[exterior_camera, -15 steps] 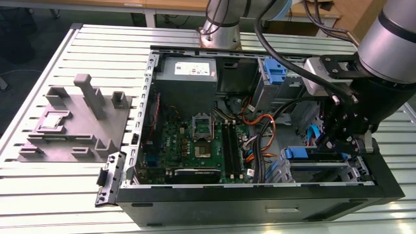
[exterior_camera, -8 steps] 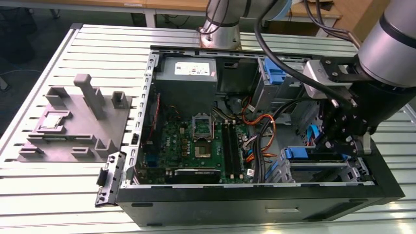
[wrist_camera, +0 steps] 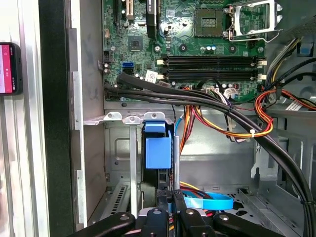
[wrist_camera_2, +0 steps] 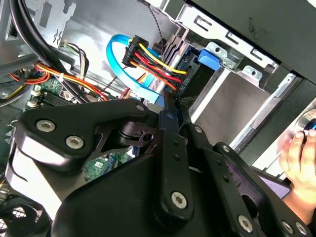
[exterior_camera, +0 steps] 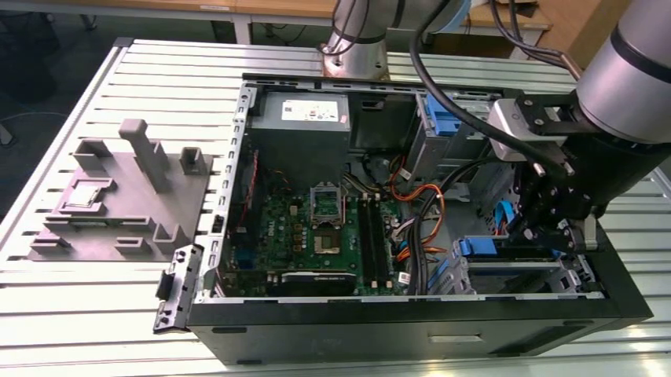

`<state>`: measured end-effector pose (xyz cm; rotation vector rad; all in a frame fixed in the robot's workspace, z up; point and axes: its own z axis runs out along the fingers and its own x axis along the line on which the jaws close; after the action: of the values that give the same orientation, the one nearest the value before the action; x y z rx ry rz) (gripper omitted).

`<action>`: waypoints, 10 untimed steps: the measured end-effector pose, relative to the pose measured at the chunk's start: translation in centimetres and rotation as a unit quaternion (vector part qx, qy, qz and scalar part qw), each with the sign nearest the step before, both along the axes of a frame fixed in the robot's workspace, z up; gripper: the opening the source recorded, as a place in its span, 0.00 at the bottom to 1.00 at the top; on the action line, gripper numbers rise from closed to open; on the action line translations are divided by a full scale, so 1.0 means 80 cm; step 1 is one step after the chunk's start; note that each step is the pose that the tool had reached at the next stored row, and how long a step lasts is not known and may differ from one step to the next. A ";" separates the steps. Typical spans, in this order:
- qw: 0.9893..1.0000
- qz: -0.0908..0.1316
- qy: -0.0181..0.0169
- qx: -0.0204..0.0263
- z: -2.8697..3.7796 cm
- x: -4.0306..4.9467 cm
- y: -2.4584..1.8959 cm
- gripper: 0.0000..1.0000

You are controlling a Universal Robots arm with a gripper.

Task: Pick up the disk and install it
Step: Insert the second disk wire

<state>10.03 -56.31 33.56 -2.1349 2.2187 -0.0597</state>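
In the exterior view, an open black desktop computer case (exterior_camera: 419, 330) lies on a slatted aluminium worktop (exterior_camera: 94, 330). A grey moulded plastic fixture (exterior_camera: 126, 196) sits close beside it towards the exterior view's left. The arm's black gripper (exterior_camera: 551, 236) is lowered into the metal drive bay (exterior_camera: 524, 275) at the corner of the case on the exterior view's right. There it meets the disk (exterior_camera: 491, 246), a flat hard drive in a blue plastic carrier frame, which lies along the top of the bay.

The first wrist view shows the disk (wrist_camera: 158, 150) edge-on as a blue block, standing between the bay's grey metal rails. The gripper (wrist_camera: 170, 200) is right at its near end. This view also takes in the green motherboard (wrist_camera: 197, 49), a bundle of red, yellow and orange wires (wrist_camera: 247, 123), a flat light-blue data cable (wrist_camera: 207, 201), and a dark handheld device with a pink-red screen (wrist_camera: 7, 68) outside the case wall.

In the second wrist view the black fingers (wrist_camera_2: 173, 148) come close together at the gripper (wrist_camera_2: 170, 106), apparently clamped on a thin blue edge of the carrier frame. Just beyond, a black plug with coloured wires (wrist_camera_2: 182, 81) sits beside the frame's blue end (wrist_camera_2: 210, 57). A person's hand (wrist_camera_2: 298, 153) shows outside the case.
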 end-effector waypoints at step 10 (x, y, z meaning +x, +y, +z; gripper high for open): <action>1.000 0.002 0.000 0.000 0.0012 0.000 -0.0005 0.16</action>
<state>10.03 -56.35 33.65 -2.1393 2.2141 -0.0598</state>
